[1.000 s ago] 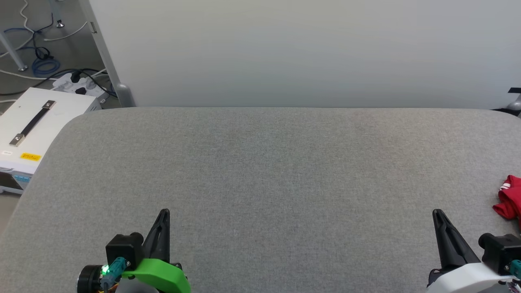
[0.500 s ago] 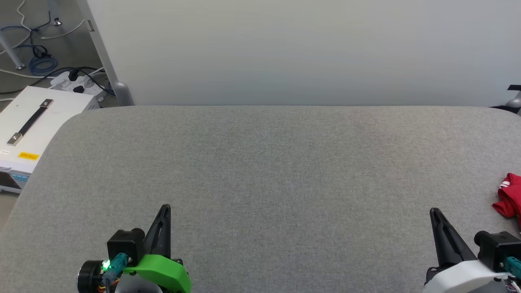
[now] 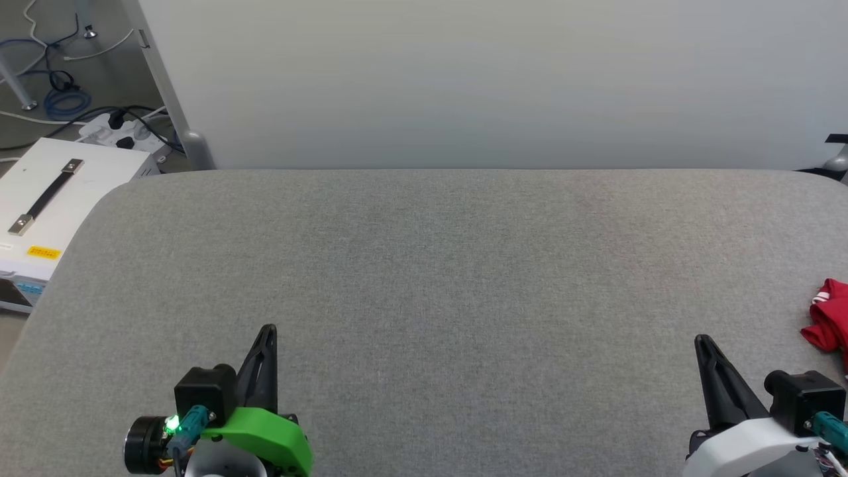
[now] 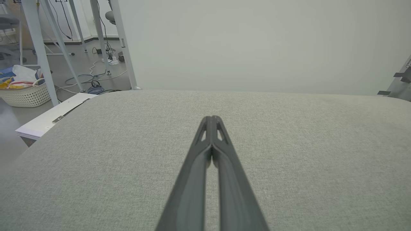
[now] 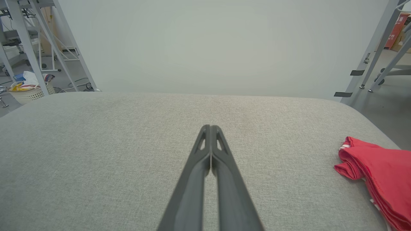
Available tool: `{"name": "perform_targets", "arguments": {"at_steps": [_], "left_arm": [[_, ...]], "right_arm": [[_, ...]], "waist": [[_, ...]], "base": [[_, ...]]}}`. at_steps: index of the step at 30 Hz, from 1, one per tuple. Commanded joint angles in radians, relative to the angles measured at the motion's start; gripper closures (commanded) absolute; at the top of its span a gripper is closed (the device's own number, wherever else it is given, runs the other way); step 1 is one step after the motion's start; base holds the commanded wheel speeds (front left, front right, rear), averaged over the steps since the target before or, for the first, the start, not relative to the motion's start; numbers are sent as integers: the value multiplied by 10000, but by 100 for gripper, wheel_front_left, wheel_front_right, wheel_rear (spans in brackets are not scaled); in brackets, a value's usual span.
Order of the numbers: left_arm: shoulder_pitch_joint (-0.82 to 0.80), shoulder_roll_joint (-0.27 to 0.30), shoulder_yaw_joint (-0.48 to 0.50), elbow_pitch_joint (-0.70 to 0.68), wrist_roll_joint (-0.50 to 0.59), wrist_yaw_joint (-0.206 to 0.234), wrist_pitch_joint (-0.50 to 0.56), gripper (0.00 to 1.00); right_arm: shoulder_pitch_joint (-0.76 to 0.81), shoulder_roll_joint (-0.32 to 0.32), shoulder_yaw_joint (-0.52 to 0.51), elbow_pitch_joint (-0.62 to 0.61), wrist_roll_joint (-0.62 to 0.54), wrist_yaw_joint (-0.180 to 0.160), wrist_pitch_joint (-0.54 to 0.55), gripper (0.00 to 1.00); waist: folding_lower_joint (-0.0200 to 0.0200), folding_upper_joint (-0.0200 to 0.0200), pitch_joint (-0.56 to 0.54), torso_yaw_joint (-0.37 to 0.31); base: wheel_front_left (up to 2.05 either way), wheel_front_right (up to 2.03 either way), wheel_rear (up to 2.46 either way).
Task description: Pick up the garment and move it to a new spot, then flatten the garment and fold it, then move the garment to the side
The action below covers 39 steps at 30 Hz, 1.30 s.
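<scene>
Red garment (image 3: pixel 828 317) sits at the far right edge of the grey padded table (image 3: pixel 424 265), partly cut off by the head view's frame. Right wrist view shows it as a compact layered bundle, white trim at one corner, number print not visible. Left gripper (image 3: pixel 266 331) is at lower left, fingers pressed together, nothing between them. Right gripper (image 3: pixel 701 340) is at lower right, likewise clenched and empty; the garment is off to its right, not touching. Both point toward the far wall, over the table; can't tell how high, or if they touch it. Stage is ambiguous: it fits a bunched shirt lying at the side to be fetched, or a folded shirt already set aside with the arms at rest. The layers look fairly neat, but can't tell if that's a true fold, so no step can be pinned down. What holds either way, as a judgement: the right arm is the nearer one to the cloth. The bundle lies close to the table's rounded right edge, so an outward nudge could slide it off. Closed fingertips would drag soft jersey rather than grip it.
</scene>
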Motion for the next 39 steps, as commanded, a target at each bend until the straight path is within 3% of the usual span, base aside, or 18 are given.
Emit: {"name": "perform_targets", "arguments": {"at_steps": [1,39], "left_arm": [[18,-104,102,-52,157,-89,71,100],[42,-960,1242,-592,1643,-620,867,100]], "right_arm": [[-187,36,20,70,-130,-2,-40,100],[-825,92,181,668,-678,-5,-102,100]], "waist": [[0,0,7,-4],[0,0,206,-113]], "base": [[0,0,0],[0,0,0]]}}
